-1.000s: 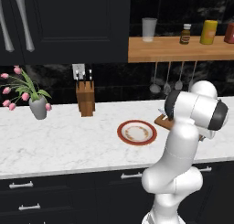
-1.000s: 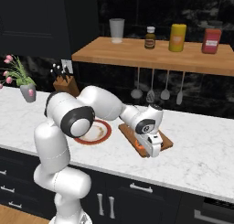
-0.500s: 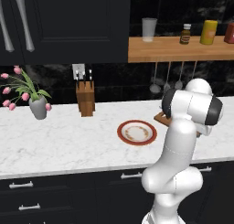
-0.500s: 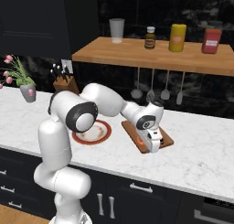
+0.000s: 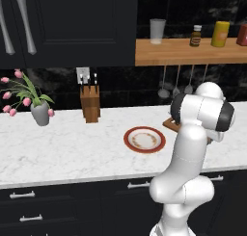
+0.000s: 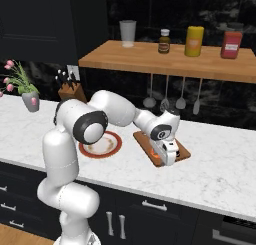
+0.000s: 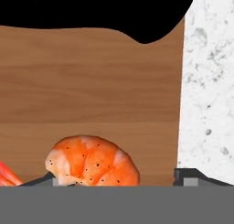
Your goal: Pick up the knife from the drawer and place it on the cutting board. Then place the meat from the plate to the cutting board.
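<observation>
Black cabinets back a white marble worktop (image 6: 220, 169), where the plate (image 6: 85, 149) lies near the middle with its cream centre bare. Just beside it, toward the right end, sits the cutting board (image 6: 182, 150).

Over the last second the gripper (image 6: 169, 156) has barely shifted. It stays above the board's front part, and its hand seems to have eased up a little. The hand view shows the meat (image 7: 91, 161) lying flat on the board's wood. The two finger tips stand wide apart on either side of it. One tip is at the meat's edge, while bare wood shows between the meat and the other, so the gripper has hold of nothing.

With the meat on the board and the plate bare, the second transfer looks done. A black shape with pale spots lies across the board's far edge in the hand view. It may be the knife's handle, but I cannot tell.
</observation>
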